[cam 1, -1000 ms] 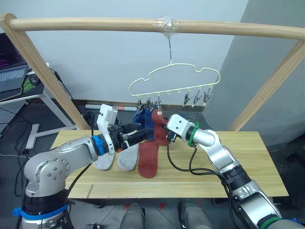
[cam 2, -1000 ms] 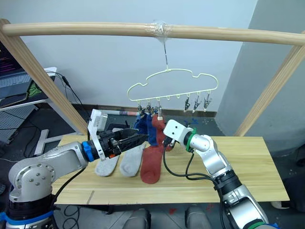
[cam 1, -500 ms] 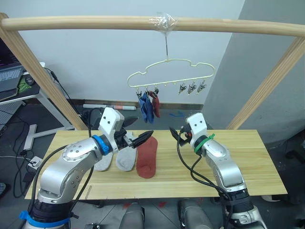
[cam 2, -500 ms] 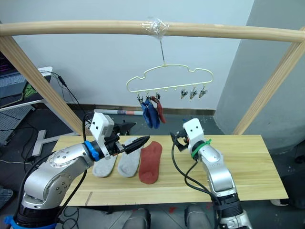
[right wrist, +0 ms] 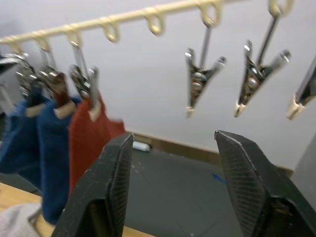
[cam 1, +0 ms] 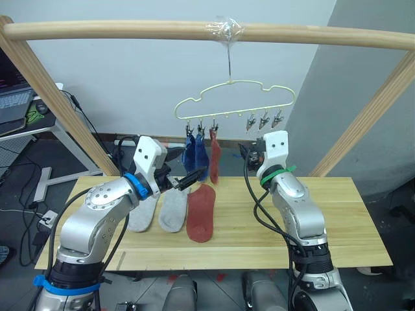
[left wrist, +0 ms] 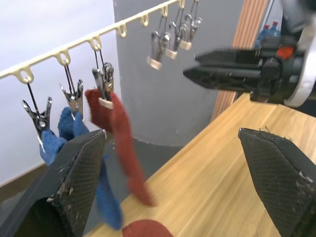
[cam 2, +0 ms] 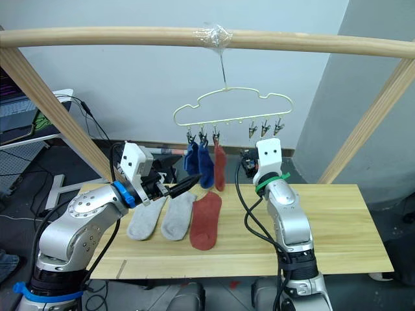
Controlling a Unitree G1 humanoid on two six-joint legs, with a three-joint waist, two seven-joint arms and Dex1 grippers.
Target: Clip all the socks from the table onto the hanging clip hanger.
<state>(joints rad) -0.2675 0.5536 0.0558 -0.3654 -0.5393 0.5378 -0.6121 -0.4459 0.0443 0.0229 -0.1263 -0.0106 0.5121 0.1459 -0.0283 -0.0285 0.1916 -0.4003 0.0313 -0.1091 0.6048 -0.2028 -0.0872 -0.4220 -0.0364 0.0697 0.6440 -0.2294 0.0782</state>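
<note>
While 3 socks already hang from the thin pale cream wire clip hanger (cam 1: 233, 103), 2 blue ones (cam 1: 194, 159) and 1 rust red one (cam 1: 214, 159), 3 more lie on the long light wooden plank table (cam 1: 337, 220): 2 light grey ankle socks (cam 1: 159, 210) side by side and 1 rust red ankle sock (cam 1: 200, 212) just beside them. The next move, I judge, turns on this red sock on the table. It lies below and slightly to the front of the left gripper (cam 1: 188, 180), with its long axis running from the robot toward the back of the table, the cuff end far. The left gripper hovers above the grey socks, fingers spread wide and holding nothing. The right gripper (cam 2: 246, 159) is raised near the 3 free dark metal clips (cam 1: 263, 121); its fingers are also parted and empty. The left arm is clearly nearer to the lying socks, so it seems the natural one to pick, while the right one is placed well for the clips.
</note>
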